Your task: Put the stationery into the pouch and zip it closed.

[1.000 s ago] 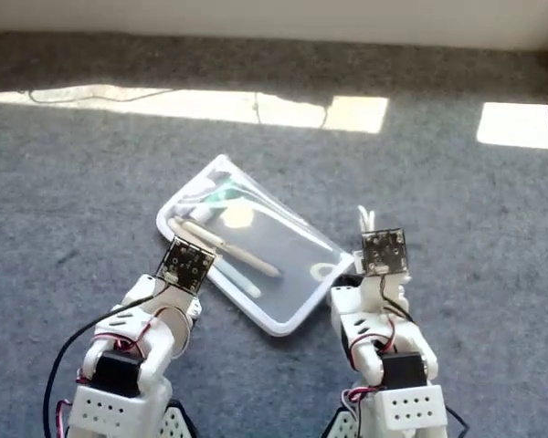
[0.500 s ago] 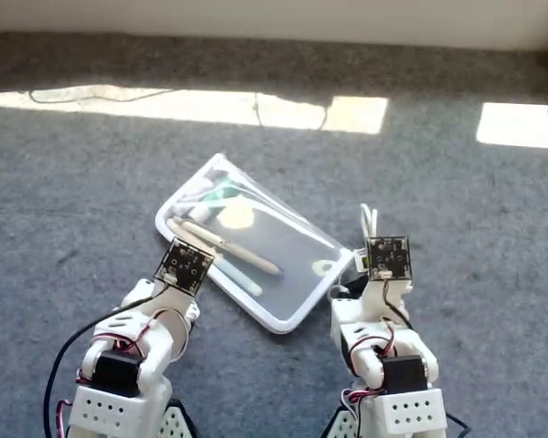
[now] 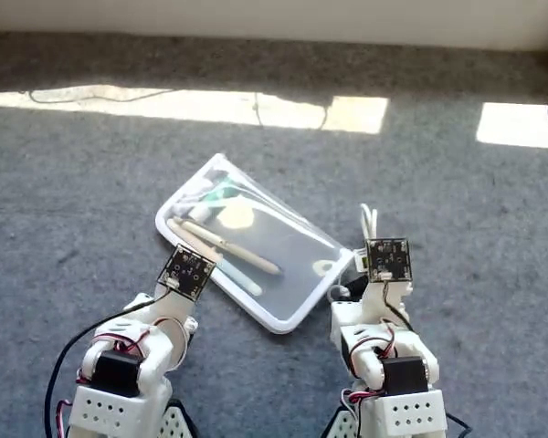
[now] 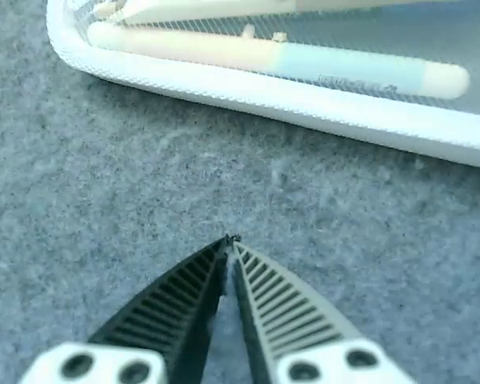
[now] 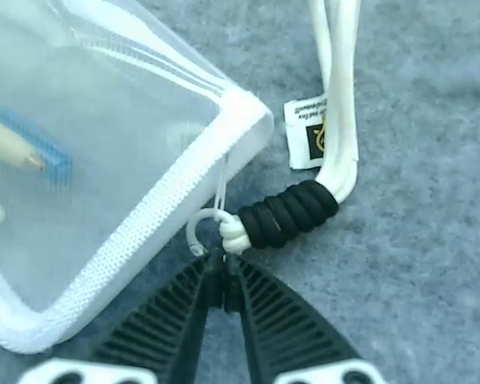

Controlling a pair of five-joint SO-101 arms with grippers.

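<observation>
The clear mesh pouch (image 3: pixel 256 242) with white edging lies slanted on the carpet between both arms. Several pens and other stationery show inside it, among them a pale pen (image 4: pixel 280 64). My left gripper (image 4: pixel 230 240) is shut over bare carpet, a short way off the pouch's long edge (image 4: pixel 304 116). My right gripper (image 5: pixel 222 276) is shut, its tips right against the white knot (image 5: pixel 234 234) and zipper pull ring (image 5: pixel 194 232) at the pouch's corner. The zipper line (image 5: pixel 144 60) runs shut up to that corner.
A black-wrapped white cord loop (image 5: pixel 292 212) and a small label (image 5: pixel 308 132) trail from the pouch corner onto grey carpet (image 3: pixel 457 210). Sunlit patches (image 3: pixel 521 123) lie at the back, along with a thin cable (image 3: pixel 73 91).
Both arms have drawn back slightly toward their bases, the right one first, then the left. The pouch has stayed where it was.
</observation>
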